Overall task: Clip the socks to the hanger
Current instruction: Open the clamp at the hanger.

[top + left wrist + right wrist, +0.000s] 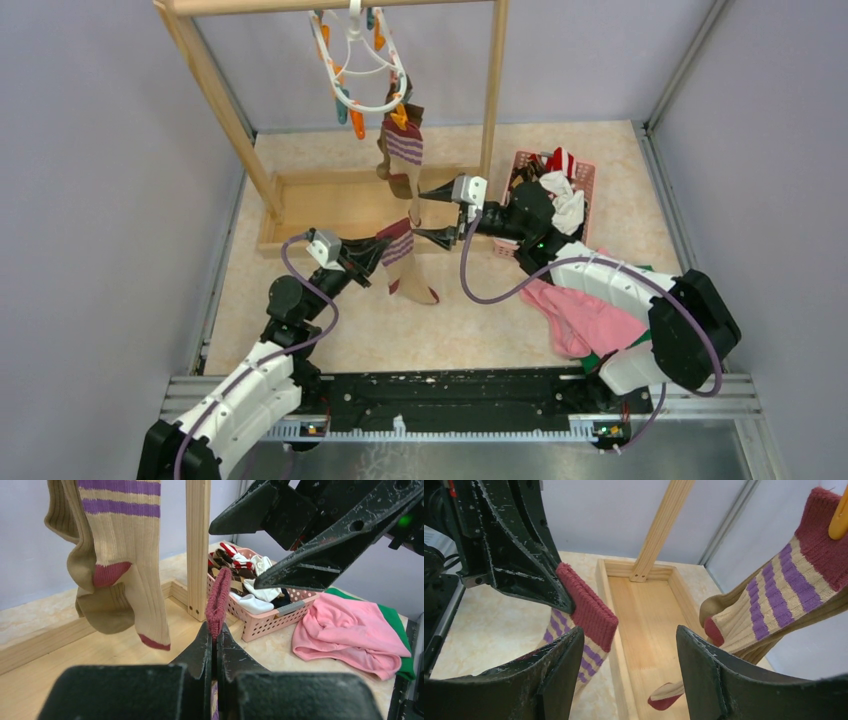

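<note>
Hanger (372,107) only in top view

place: robot lab cell | cues: grey enclosure walls (90,200), metal-railed tabletop (480,335)

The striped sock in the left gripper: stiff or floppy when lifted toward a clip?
Probably floppy: the striped sock droops limply below the left gripper, which pinches only its maroon cuff. Likely light, since the clipped sock hangs from one orange clip. The ribbed knit should not slip easily.
</note>
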